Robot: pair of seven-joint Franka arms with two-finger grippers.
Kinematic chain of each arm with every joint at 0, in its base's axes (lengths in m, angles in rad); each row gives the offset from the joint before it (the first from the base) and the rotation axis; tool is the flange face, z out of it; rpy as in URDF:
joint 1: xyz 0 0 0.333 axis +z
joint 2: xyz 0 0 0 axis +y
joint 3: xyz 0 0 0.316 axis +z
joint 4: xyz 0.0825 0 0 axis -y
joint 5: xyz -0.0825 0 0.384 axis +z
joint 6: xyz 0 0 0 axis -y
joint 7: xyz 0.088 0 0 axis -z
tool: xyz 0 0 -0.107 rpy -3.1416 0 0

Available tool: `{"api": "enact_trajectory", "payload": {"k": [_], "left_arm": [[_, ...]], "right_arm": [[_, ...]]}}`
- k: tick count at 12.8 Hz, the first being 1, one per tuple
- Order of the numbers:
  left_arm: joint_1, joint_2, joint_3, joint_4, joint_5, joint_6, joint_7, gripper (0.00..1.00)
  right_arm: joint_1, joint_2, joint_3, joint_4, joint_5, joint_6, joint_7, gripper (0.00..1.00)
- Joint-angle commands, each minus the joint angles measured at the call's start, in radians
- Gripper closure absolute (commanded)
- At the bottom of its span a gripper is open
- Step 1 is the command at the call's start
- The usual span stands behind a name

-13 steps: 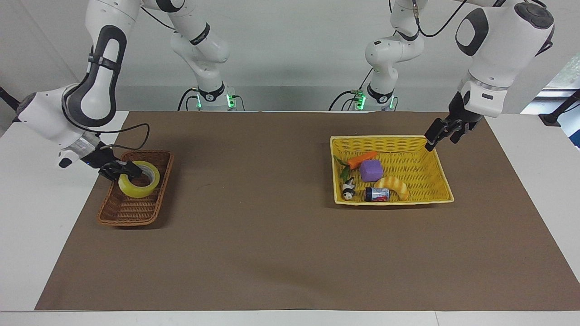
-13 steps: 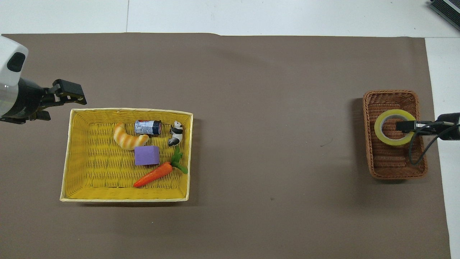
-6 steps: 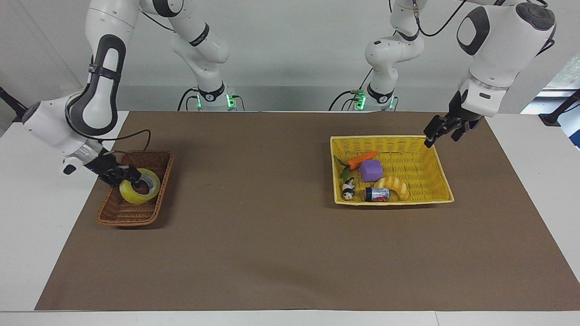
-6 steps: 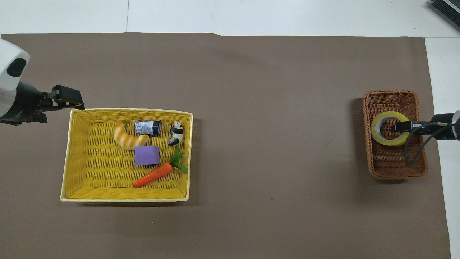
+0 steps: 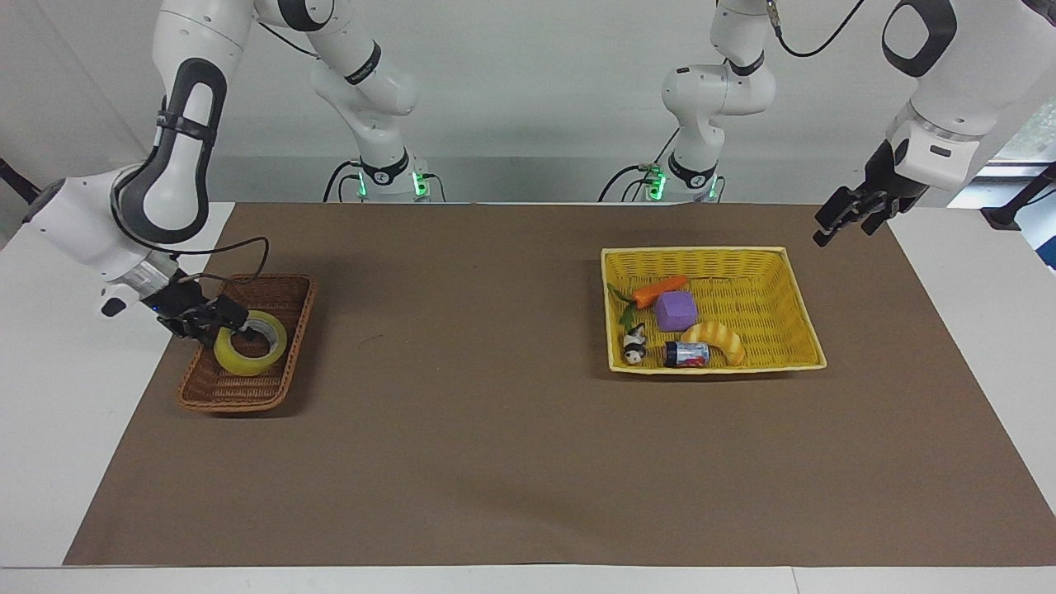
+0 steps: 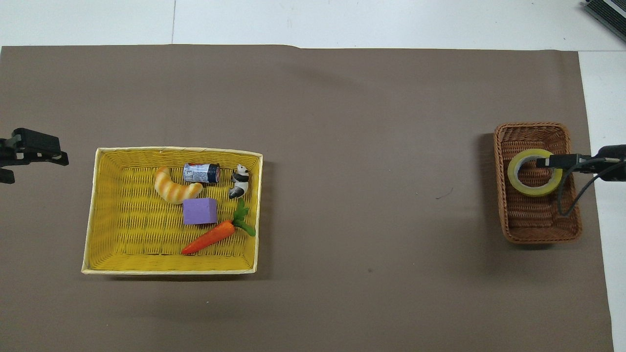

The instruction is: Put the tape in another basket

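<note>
The tape [image 5: 245, 358], a yellow roll with a pale core, lies tilted in the brown wicker basket [image 5: 235, 403] at the right arm's end of the table. My right gripper [image 5: 233, 323] is low in that basket, open around the roll's wall with one finger in the core. In the overhead view the tape [image 6: 520, 183] sits in the farther half of the basket [image 6: 538, 235], with the right gripper [image 6: 548, 162] on its rim. My left gripper [image 5: 841, 229] is open and empty, raised over the mat beside the yellow basket; it also shows in the overhead view [image 6: 46, 150].
The large yellow basket [image 5: 799, 307] toward the left arm's end holds a carrot [image 5: 660, 289], a purple block [image 5: 676, 311], a bread toy [image 5: 718, 338], a small can [image 5: 686, 354] and a panda figure [image 5: 634, 343]. A brown mat [image 5: 495, 412] covers the table.
My right gripper opened at the tape in the brown basket. My left gripper moved away from the yellow basket's corner toward the table's edge.
</note>
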Motion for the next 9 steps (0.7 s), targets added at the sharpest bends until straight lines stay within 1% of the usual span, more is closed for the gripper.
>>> {"api": "enact_trajectory", "payload": {"k": [1,2,4,6,7,9], "left_arm": [[-0.040,-0.036,0.026,0.001,0.002,-0.067,0.007,0.00],[-0.042,-0.036,0.026,0.003,0.011,-0.095,0.007,0.00],[-0.042,-0.042,0.024,0.000,0.014,-0.121,0.004,0.00],[-0.040,-0.042,0.021,0.000,0.011,-0.120,0.004,0.00],[-0.040,-0.042,0.022,0.000,0.011,-0.121,-0.002,0.00],[-0.042,-0.042,0.022,0.003,0.011,-0.129,-0.005,0.00]], "right_arm": [[0.036,0.005,0.006,0.073,-0.081,0.069,0.033,0.00],[0.081,-0.003,0.005,0.076,-0.175,0.136,0.087,0.00],[0.138,-0.032,0.006,0.076,-0.322,0.157,0.223,0.00],[0.185,-0.061,0.005,0.070,-0.396,0.134,0.335,0.00],[0.201,-0.079,0.006,0.070,-0.427,0.096,0.348,0.00],[0.218,-0.125,0.017,0.070,-0.429,-0.015,0.389,0.00]]}}
